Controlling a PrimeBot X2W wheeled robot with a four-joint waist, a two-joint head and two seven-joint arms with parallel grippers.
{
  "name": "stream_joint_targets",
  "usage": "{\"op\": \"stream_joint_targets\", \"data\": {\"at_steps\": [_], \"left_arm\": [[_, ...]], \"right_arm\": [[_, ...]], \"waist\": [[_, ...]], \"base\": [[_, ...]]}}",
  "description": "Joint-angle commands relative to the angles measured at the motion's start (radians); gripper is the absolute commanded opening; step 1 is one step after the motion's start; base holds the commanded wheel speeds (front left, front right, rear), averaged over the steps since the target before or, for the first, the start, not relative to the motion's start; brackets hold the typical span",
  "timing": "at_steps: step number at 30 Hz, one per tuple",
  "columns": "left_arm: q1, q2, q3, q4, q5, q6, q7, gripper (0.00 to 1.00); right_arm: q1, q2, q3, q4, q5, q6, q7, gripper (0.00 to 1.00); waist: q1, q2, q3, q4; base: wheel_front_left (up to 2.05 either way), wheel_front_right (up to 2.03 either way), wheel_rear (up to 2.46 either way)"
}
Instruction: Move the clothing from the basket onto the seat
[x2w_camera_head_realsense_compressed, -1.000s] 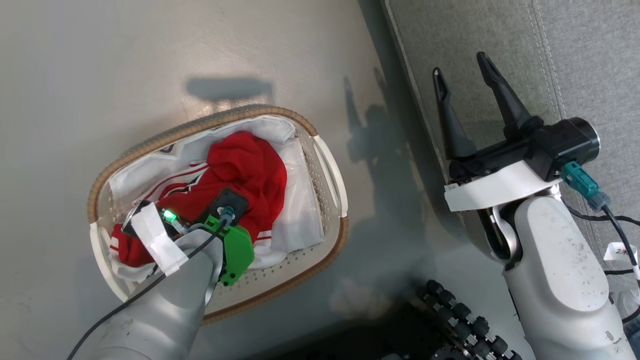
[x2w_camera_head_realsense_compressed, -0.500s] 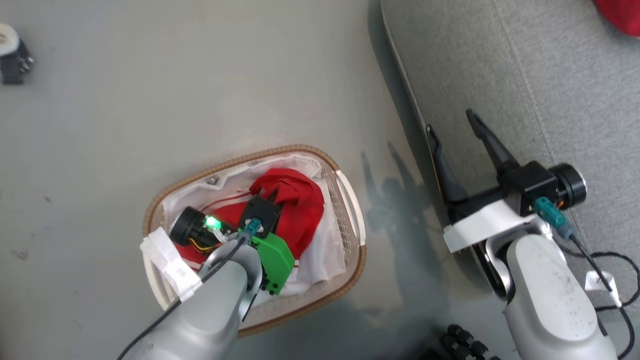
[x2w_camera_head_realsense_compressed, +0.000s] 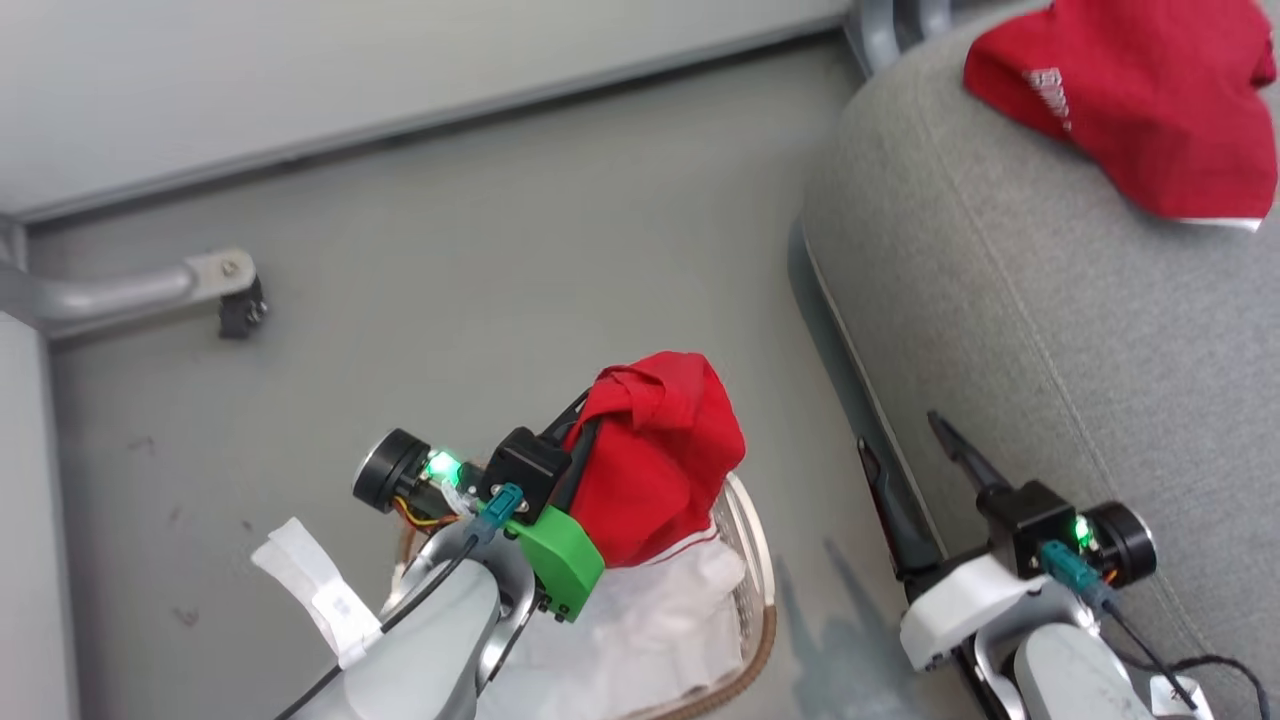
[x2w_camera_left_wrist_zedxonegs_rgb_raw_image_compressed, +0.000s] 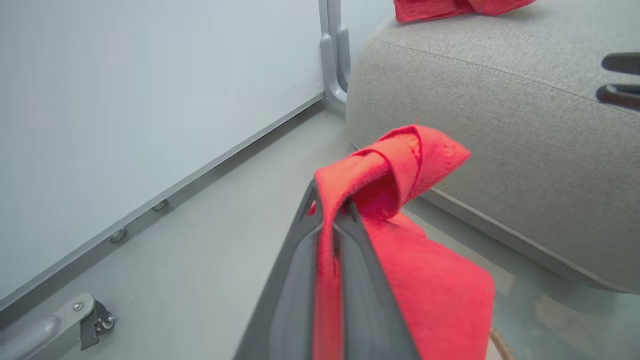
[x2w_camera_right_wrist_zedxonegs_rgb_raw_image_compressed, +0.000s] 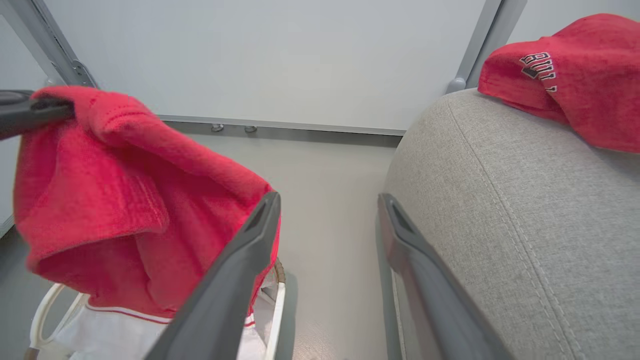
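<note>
Over the last second the red garment (x2w_camera_head_realsense_compressed: 655, 470) has been lifted out of the basket (x2w_camera_head_realsense_compressed: 752, 560) by the left gripper (x2w_camera_left_wrist_zedxonegs_rgb_raw_image_compressed: 327, 215), whose jaws are pressed fully together on a bunched fold. The cloth is now hung above the rim, its white-striped hem low over the white liner (x2w_camera_head_realsense_compressed: 640, 630). The head camera has been raised too, so the whole scene is shifted. The right gripper (x2w_camera_head_realsense_compressed: 898, 432) is kept spread wide with nothing in it, beside the edge of the seat (x2w_camera_head_realsense_compressed: 1000, 300). A second red garment (x2w_camera_head_realsense_compressed: 1130, 110), lettered in white, is already laid on the seat at far right, so the carry across is judged to be what remains. A metal leg (x2w_camera_head_realsense_compressed: 130, 290) and a pale wall panel (x2w_camera_head_realsense_compressed: 300, 80) are seen at the left, and a smooth grey floor (x2w_camera_head_realsense_compressed: 500, 280) is spread between them and the seat
</note>
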Motion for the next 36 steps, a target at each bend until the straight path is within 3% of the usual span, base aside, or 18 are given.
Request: {"op": "stream_joint_targets", "data": {"at_steps": [1,6,14,26,36], "left_arm": [[0.009,0.013,-0.006,-0.015,0.007,-0.01,-0.003,0.0],[-0.056,0.046,-0.023,-0.073,0.032,-0.035,-0.001,0.0],[-0.208,0.085,-0.013,-0.142,0.031,-0.056,0.052,0.0],[-0.394,0.094,0.003,-0.153,0.013,-0.065,0.063,0.0],[-0.494,0.075,-0.043,-0.188,-0.015,-0.074,0.073,0.0]], "right_arm": [[0.029,-0.004,0.001,0.007,-0.001,-0.001,-0.002,1.0],[0.075,-0.004,0.011,0.022,-0.007,-0.001,-0.002,1.0],[0.05,-0.004,0.047,0.018,-0.002,-0.001,-0.002,1.0],[-0.047,-0.004,0.134,0.069,-0.001,-0.001,-0.002,1.0],[-0.154,-0.004,0.224,0.167,0.062,-0.001,-0.002,1.0]], "waist": [[0.0001,0.0,-0.191,0.074],[0.0001,0.0,-0.275,0.091],[0.0001,0.0,-0.314,0.102],[0.0001,0.0,-0.324,0.102],[0.0001,0.0,-0.343,0.148]], "base": [[0.0,0.0,0.0],[0.0,0.0,0.0],[0.0,0.0,0.0],[0.0,0.0,0.0],[0.0,0.0,0.0]]}}
